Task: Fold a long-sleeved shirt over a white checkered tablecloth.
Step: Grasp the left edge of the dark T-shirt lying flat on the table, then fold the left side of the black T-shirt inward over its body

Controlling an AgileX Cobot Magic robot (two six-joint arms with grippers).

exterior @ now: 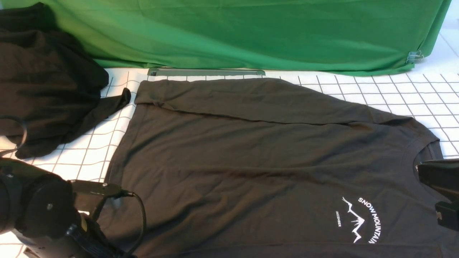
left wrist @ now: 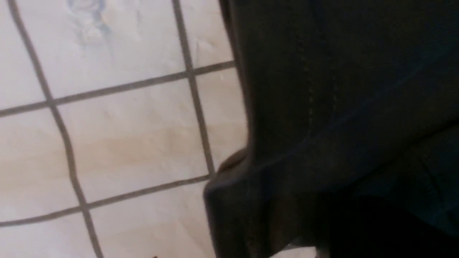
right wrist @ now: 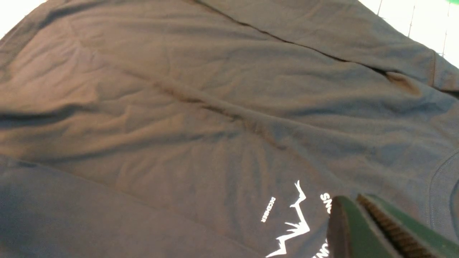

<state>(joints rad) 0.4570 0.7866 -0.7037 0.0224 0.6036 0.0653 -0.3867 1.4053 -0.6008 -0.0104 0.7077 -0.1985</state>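
The long-sleeved shirt (exterior: pixel 251 161) lies flat and sideways on the white checkered tablecloth (exterior: pixel 394 93), with its collar at the right and its hem at the left. Its far sleeve is folded in along the back edge. The white mountain logo (exterior: pixel 360 220) faces up. My left gripper (exterior: pixel 111 191) is at the near left hem corner. In the left wrist view the hem (left wrist: pixel 322 107) curls up off the tablecloth (left wrist: pixel 125 136) and dark cloth hides the jaws. My right gripper (right wrist: pixel 349 200) hovers shut and empty over the chest beside the logo (right wrist: pixel 294 222).
A blacker garment (exterior: pixel 43 82) is heaped at the back left. Plain green fabric (exterior: pixel 251 32) hangs across the back, with a grey bar (exterior: pixel 206 72) at its foot and a clip (exterior: pixel 414 56) at the right. The right arm (exterior: pixel 439 179) enters at the right edge.
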